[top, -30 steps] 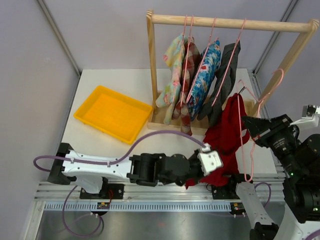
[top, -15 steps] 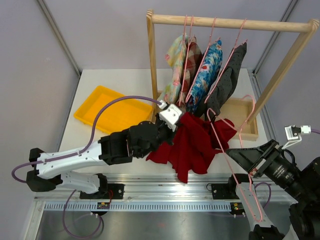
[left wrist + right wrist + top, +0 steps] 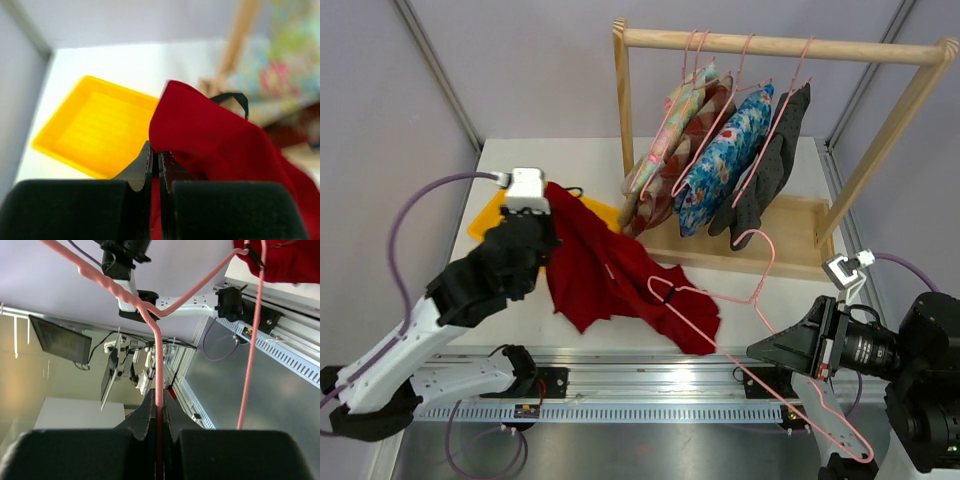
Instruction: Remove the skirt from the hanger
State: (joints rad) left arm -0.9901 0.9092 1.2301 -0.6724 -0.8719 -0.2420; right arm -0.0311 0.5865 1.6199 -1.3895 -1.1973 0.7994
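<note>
While the left gripper (image 3: 155, 167) is pinched shut on an upper fold of the red skirt (image 3: 610, 270), the cloth hangs from it at left centre of the top view. From there it trails down-right across the white table (image 3: 570, 160).

- Yellow tray (image 3: 85, 135): sits at the left of the table. The wrist view shows its plain yellow floor. In the top view the skirt's raised edge and the left arm cover most of it, with only corners showing. I cannot tell whether the cloth touches it.
- Pink hanger (image 3: 760, 290): lies at lower right, and the right gripper (image 3: 159, 412) has its fingers clamped on the wire. One black strap of the skirt is hooked on the hanger's far end, so the skirt is not off it.
- Wooden rack (image 3: 770, 45): four garments (image 3: 720, 165) hang from the top rail on pink hangers, tilted, over the rack's base tray (image 3: 800, 215).
</note>
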